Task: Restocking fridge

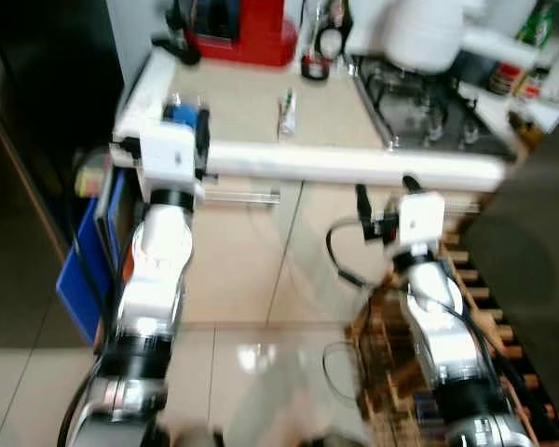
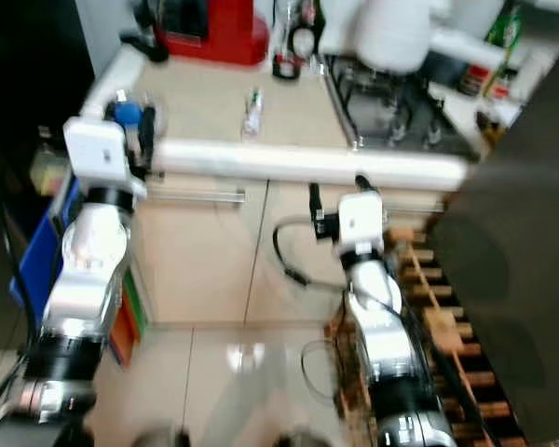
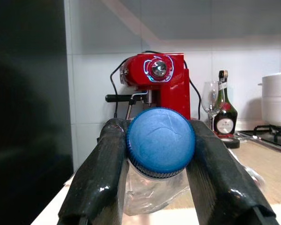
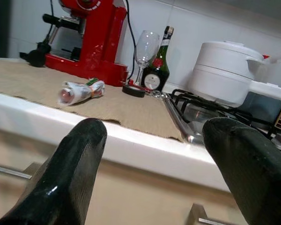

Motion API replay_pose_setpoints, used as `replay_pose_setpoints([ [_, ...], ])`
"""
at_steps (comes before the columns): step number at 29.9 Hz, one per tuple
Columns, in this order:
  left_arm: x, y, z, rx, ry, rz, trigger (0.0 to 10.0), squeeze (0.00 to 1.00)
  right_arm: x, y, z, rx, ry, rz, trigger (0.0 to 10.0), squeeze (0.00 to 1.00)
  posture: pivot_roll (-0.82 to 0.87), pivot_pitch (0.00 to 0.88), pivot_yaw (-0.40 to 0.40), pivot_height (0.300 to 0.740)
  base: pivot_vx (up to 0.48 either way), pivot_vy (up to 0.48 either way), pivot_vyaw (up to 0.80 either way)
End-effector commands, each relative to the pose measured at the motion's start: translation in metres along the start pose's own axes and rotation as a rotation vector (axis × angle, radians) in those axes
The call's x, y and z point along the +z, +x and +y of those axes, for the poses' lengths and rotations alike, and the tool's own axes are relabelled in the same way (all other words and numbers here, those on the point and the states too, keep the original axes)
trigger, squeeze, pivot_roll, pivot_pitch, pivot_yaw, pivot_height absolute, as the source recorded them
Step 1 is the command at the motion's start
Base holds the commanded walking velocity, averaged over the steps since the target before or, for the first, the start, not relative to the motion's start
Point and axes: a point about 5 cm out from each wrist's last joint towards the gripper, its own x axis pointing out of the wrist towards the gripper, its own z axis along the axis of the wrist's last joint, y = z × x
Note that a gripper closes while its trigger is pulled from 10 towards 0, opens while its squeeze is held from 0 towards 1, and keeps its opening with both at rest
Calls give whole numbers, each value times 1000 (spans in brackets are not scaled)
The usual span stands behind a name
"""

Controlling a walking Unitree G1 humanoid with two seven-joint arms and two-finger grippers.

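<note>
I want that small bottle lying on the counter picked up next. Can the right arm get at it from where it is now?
Probably yes. The right gripper is open and empty, just in front of the counter edge. The small bottle lies alone on the mat with nothing in front of it. The arm must reach forward over the edge first.

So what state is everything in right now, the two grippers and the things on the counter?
Left gripper: shut on the bottle.
Bottle: blue cap on, held over the counter's corner.
Right gripper: open, holding nothing, in front of the counter edge.
Small bottle: lying on its side.
Wine glass: upright.
</note>
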Motion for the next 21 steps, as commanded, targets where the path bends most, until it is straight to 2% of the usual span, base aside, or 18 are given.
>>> replay_pose_setpoints([
  [1, -11, -5, -7, -14, -12, 64, 10000, 0, -1, -2, -7, -12, -12, 6, 10000, 0, 36, 0, -91, 740, -296, 0, 0],
  [21, -12, -14, -13, -17, -34, 78, 10000, 0, -4, -3, -6, -1, -4, 22, 10000, 0, 41, 0, -97, 740, -300, 0, 0],
])
